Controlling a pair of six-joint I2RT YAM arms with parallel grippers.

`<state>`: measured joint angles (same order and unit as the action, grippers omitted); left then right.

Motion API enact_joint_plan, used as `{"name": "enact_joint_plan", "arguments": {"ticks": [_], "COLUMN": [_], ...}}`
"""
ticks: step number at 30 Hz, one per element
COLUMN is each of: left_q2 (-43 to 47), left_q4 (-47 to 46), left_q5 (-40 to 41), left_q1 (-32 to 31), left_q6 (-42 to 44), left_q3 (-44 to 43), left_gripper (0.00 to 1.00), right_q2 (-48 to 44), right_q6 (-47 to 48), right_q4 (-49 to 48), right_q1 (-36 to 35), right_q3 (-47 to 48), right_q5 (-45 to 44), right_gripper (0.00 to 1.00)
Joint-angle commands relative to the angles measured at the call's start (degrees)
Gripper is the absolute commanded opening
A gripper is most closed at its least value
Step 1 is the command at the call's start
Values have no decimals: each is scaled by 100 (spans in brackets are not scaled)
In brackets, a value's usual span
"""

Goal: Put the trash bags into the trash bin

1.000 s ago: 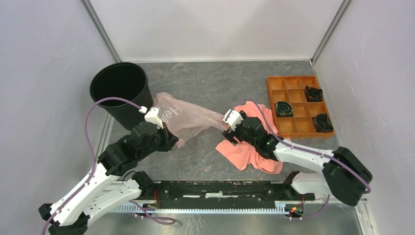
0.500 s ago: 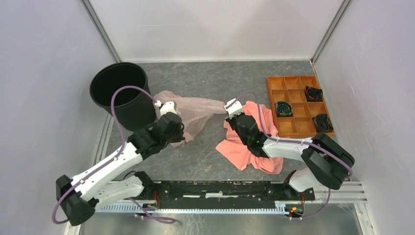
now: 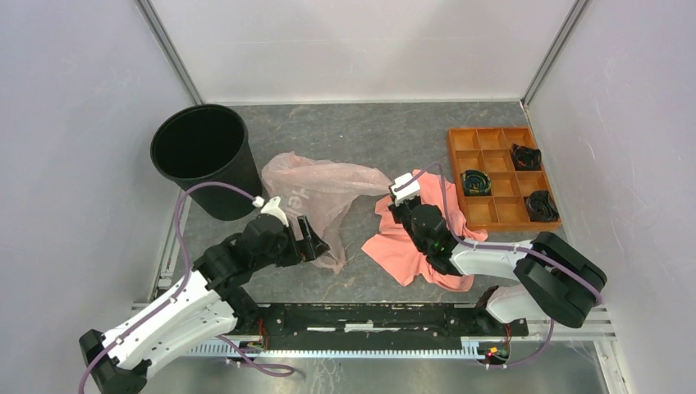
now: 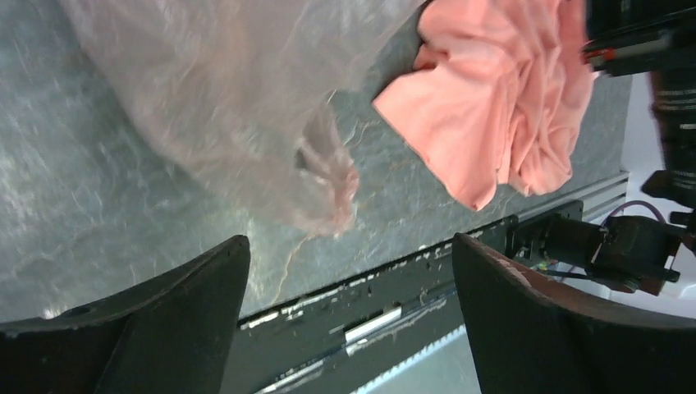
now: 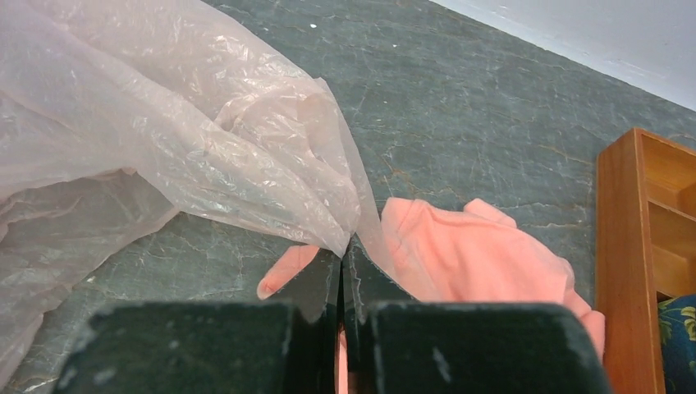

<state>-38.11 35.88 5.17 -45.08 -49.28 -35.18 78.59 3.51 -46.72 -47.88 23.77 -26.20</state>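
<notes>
The pale pink trash bag (image 3: 320,193) lies crumpled on the grey table between the two arms, just right of the black trash bin (image 3: 201,156), which stands upright at the far left. My right gripper (image 3: 394,199) is shut on the bag's right edge; in the right wrist view the film (image 5: 164,139) gathers into the closed fingertips of that gripper (image 5: 343,246). My left gripper (image 3: 316,245) hangs open at the bag's near edge, apart from it. In the left wrist view the bag (image 4: 230,107) lies beyond that gripper (image 4: 349,245), whose gap is empty.
A coral-orange cloth (image 3: 418,246) lies under and beside the right gripper, also in the wrist views (image 4: 501,98) (image 5: 476,254). An orange compartment tray (image 3: 501,176) with dark items sits at the far right. White walls enclose the table. The black base rail (image 3: 369,316) runs along the near edge.
My left gripper has opened, let go of the bag and drawn back toward the near edge. The right gripper shut on the bag's right edge and shifted slightly toward the far wall. The bag has slackened.
</notes>
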Motion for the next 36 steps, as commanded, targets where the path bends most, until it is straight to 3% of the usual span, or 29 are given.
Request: {"name": "enact_joint_plan", "arguments": {"ticks": [1, 5, 13, 18, 20, 23, 26, 28, 32, 36], "left_q2": [86, -222, -1546, -1731, -1725, -1890, -2042, -2051, -1902, -1651], "left_q4": [288, 577, -682, -1087, -1710, -2131, -1850, -1489, -933, -362], "left_q5": [-537, -16, -279, 334, 406, 731, 1262, 1501, 1445, 1488], "left_q1": [8, 1, -198, -652, -669, -709, -715, -721, -721, -719], "left_q6": [-1201, -1807, -2482, -3204, -3334, -3184, -2644, -2382, -1970, -1507], "left_q3": [241, 215, 596, 892, 1180, 1255, 869, 680, 519, 317], "left_gripper": [100, 100, 97, 91, 83, 64, 30, 12, 5, 4], "right_q2": [-96, -124, -164, -211, -225, -229, -214, -258, -506, -710], "right_q6": [-170, -218, -254, -245, -252, -266, -287, -476, -1062, -1696], "right_q4": [-336, -408, -451, -478, -487, -509, -474, -261, 817, 1682], "right_q1": [10, 2, 3, 16, 19, 16, 22, 16, 14, 19], "right_q3": [6, -36, -82, -130, -136, -159, -197, -153, 147, 105], "right_q5": [139, 191, 256, 227, 245, 277, 280, 276, 1122, 2846], "right_gripper": [0, 0, 0, 0, 0, 0, 0, 0, 0, 0]}}
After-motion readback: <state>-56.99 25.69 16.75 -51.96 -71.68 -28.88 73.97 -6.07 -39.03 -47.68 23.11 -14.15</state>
